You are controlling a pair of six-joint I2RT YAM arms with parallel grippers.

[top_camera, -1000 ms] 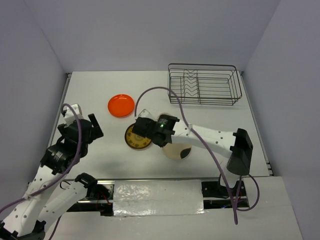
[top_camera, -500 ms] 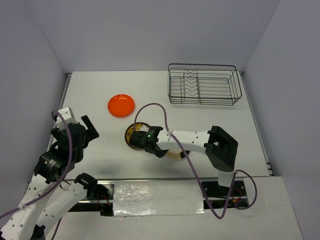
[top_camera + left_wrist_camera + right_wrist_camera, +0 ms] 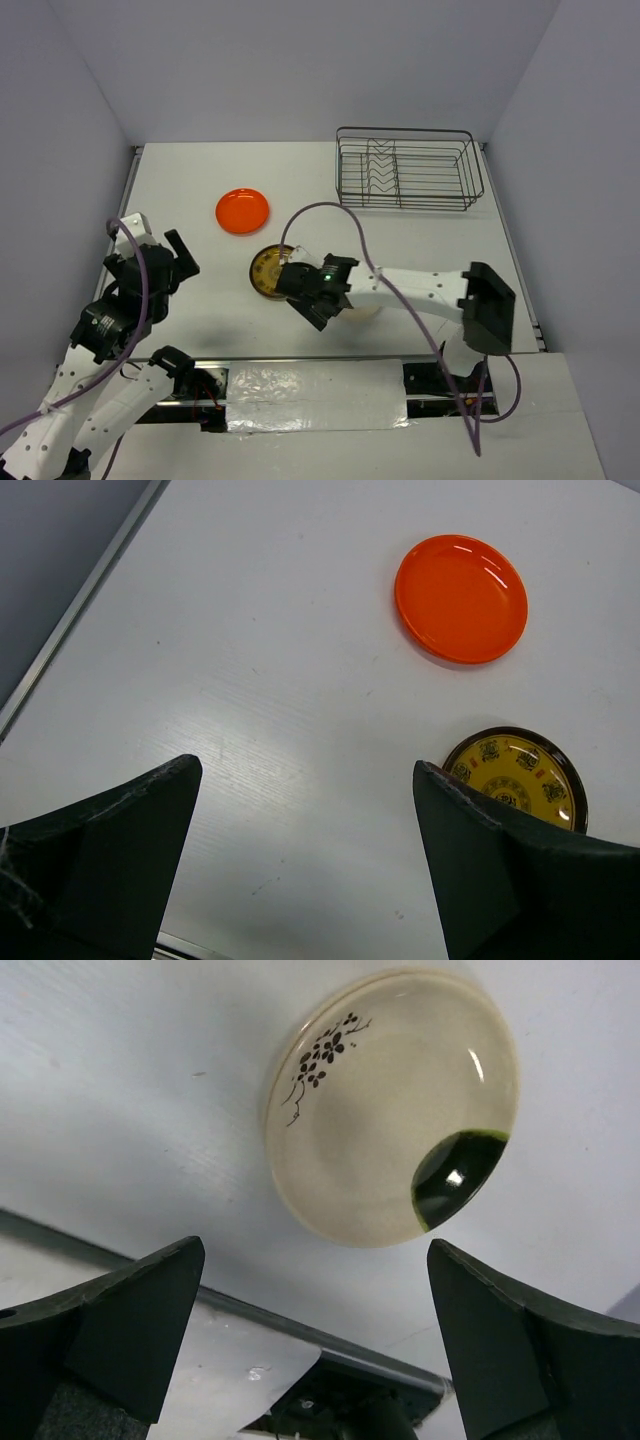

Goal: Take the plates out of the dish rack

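The dish rack (image 3: pixel 410 170) stands at the back right with no plates in it. Three plates lie flat on the table. The orange plate (image 3: pixel 242 211) (image 3: pixel 461 599) is farthest back, and the brown, gold-patterned plate (image 3: pixel 268 272) (image 3: pixel 516 785) lies nearer. The cream plate (image 3: pixel 390 1105) with a dark rim patch lies nearest, mostly hidden under the right arm in the top view (image 3: pixel 362 311). My right gripper (image 3: pixel 312 300) (image 3: pixel 315 1340) hangs open just beside the cream plate, holding nothing. My left gripper (image 3: pixel 180 255) (image 3: pixel 305 860) is open over bare table, left of the brown plate.
The table's near edge with its metal rail (image 3: pixel 300 1320) lies right below my right gripper. A purple cable (image 3: pixel 345 215) arcs over the right arm. Side walls close in the table on the left and right.
My right gripper has opened. It has swung from over the brown plate toward the near edge, by the cream plate. The left arm drew back leftward and has since stayed still.
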